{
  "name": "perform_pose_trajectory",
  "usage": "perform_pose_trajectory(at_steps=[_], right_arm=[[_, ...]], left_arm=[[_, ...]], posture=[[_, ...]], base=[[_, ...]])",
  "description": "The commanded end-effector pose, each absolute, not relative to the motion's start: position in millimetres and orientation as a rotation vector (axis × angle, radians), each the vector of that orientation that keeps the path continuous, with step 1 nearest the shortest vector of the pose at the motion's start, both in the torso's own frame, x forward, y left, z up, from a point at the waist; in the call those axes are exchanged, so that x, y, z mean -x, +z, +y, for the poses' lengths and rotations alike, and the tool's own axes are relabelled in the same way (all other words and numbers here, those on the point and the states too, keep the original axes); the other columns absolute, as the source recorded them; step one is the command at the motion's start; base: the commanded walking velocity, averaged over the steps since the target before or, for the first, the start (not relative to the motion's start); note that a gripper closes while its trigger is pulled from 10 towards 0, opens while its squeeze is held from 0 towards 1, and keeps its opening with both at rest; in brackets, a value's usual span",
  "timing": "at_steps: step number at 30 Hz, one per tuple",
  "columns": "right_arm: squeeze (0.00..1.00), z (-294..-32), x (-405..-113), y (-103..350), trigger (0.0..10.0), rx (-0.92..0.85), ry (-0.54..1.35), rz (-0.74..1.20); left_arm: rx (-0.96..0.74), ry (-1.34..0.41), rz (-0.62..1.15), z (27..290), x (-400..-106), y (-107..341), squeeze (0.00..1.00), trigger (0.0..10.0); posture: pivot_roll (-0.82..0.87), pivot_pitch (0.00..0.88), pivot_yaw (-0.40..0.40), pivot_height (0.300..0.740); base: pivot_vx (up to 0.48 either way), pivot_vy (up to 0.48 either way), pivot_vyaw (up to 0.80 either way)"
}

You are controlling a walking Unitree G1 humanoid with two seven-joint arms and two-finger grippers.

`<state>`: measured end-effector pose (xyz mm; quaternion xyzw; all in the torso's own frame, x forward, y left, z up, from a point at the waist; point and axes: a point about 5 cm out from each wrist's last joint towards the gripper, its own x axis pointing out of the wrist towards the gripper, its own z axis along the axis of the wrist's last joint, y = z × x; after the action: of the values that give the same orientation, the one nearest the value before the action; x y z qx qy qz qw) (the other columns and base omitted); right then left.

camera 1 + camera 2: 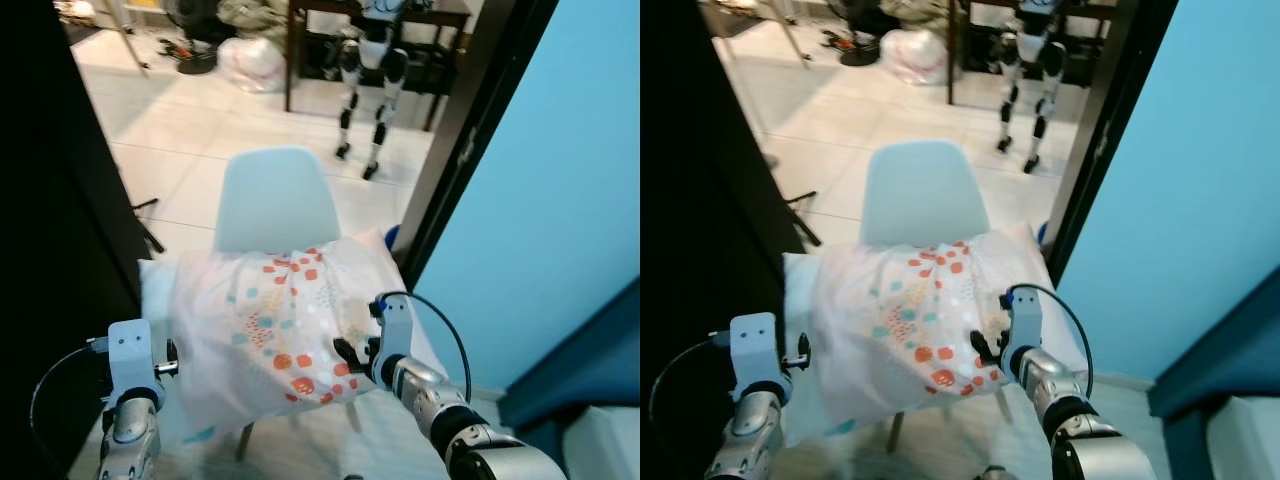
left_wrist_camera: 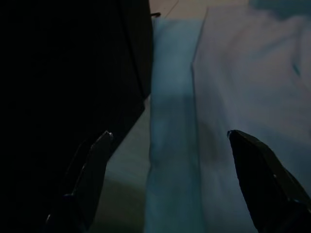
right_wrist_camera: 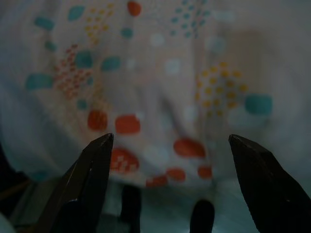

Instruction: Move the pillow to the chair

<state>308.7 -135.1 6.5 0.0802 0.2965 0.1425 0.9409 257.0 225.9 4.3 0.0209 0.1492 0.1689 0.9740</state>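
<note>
A white pillow (image 1: 280, 320) printed with orange and teal dots lies across the seat of a pale blue chair (image 1: 275, 200), hanging over its front and left side. My right gripper (image 1: 350, 357) is at the pillow's near right edge, and its open fingers (image 3: 92, 170) face the dotted cloth. My left gripper (image 2: 170, 132) is at the pillow's near left corner. It is open too, with the pillow's pale edge (image 2: 175, 145) between its fingers and untouched by them. The chair seat is hidden under the pillow.
A dark panel (image 1: 60, 220) stands close on the left. On the right are a black door frame (image 1: 470, 130) and a blue wall (image 1: 550, 200). Beyond the chair, on the tiled floor, are another small robot (image 1: 368, 90), a table and a white bag (image 1: 250, 60).
</note>
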Motion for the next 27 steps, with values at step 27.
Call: perform_pose_trajectory(at_steps=[27], right_arm=[[0.00, -190, -207, -73, 10.0, 0.085, 0.086, 1.058]], left_arm=[[-0.015, 0.203, 0.866, 195, -176, -83, 0.00, 10.0]], posture=[[0.01, 0.066, -0.058, 0.740]], base=[[-0.273, 0.000, -0.11]])
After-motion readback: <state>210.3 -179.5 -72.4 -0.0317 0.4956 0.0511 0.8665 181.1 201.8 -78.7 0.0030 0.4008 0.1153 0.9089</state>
